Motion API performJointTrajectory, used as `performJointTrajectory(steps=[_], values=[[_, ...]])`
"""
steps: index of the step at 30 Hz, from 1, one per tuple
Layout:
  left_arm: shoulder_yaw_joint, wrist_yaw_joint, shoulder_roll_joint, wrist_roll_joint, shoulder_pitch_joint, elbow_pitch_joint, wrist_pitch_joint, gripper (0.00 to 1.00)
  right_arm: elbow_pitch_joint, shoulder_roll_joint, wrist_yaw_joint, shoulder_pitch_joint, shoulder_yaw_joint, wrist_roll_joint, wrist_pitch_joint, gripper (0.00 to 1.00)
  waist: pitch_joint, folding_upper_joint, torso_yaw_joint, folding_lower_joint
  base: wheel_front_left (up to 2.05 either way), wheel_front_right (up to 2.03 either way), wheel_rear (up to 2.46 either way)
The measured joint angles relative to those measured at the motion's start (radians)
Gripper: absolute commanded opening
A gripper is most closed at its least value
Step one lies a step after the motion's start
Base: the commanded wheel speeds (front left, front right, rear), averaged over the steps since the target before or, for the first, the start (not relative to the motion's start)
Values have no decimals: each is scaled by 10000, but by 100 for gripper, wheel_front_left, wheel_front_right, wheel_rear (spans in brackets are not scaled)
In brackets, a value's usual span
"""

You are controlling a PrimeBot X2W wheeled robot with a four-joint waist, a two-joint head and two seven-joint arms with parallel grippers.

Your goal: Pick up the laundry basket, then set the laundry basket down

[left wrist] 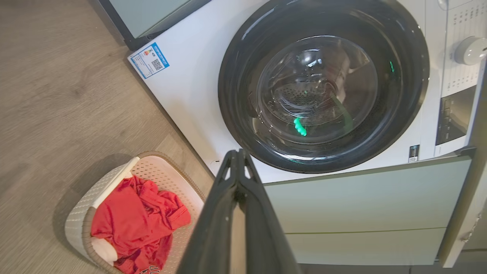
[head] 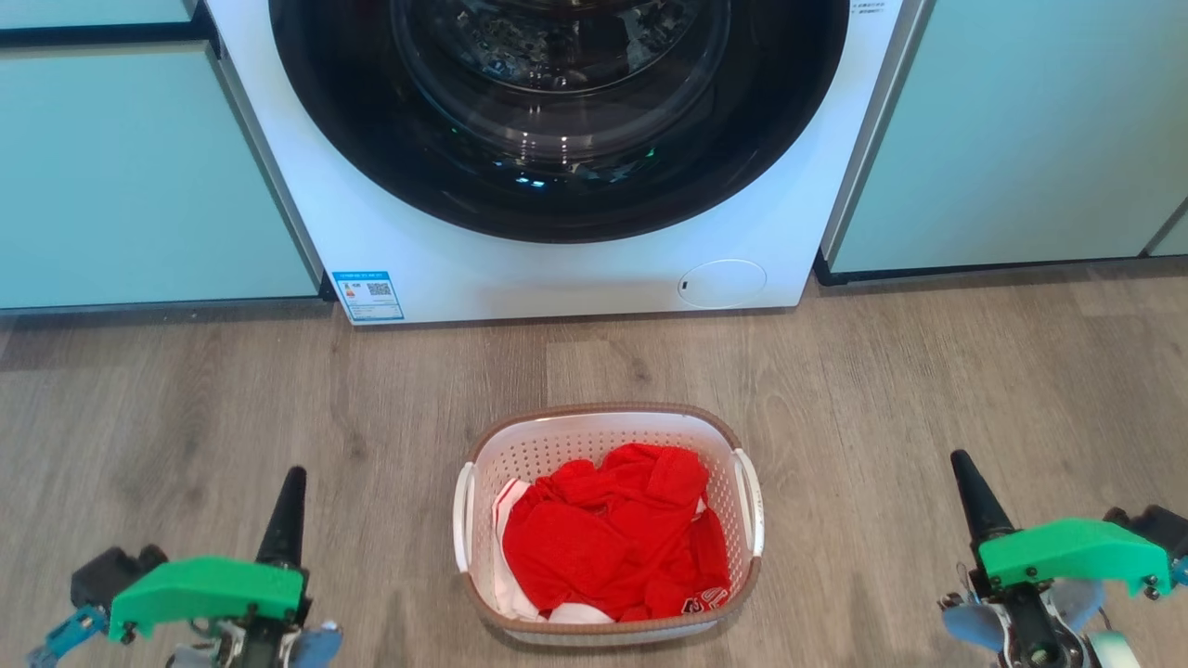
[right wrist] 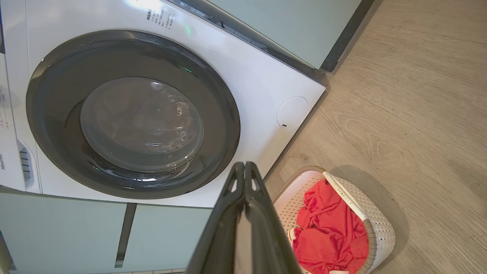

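The laundry basket (head: 557, 447) is sitting on the wood floor (head: 186, 399) in front of the white washer (head: 557, 274), carrying red clothes (head: 613, 538). We are holding our left gripper (head: 291, 496) and right gripper (head: 968, 487) well apart from it on either side, each with fingers pressed together, gripping nothing. Pale green cabinets (head: 139, 176) are flanking the washer.
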Motion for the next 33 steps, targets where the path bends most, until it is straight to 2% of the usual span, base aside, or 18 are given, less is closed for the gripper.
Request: performJointTrajectory(steps=[33], values=[[602, -516, -6, -3505, -682, 284, 880, 0, -8, -6, 0, -205, -585, 3555, 915, 0, 36, 0, 60, 0, 0, 0, 0]])
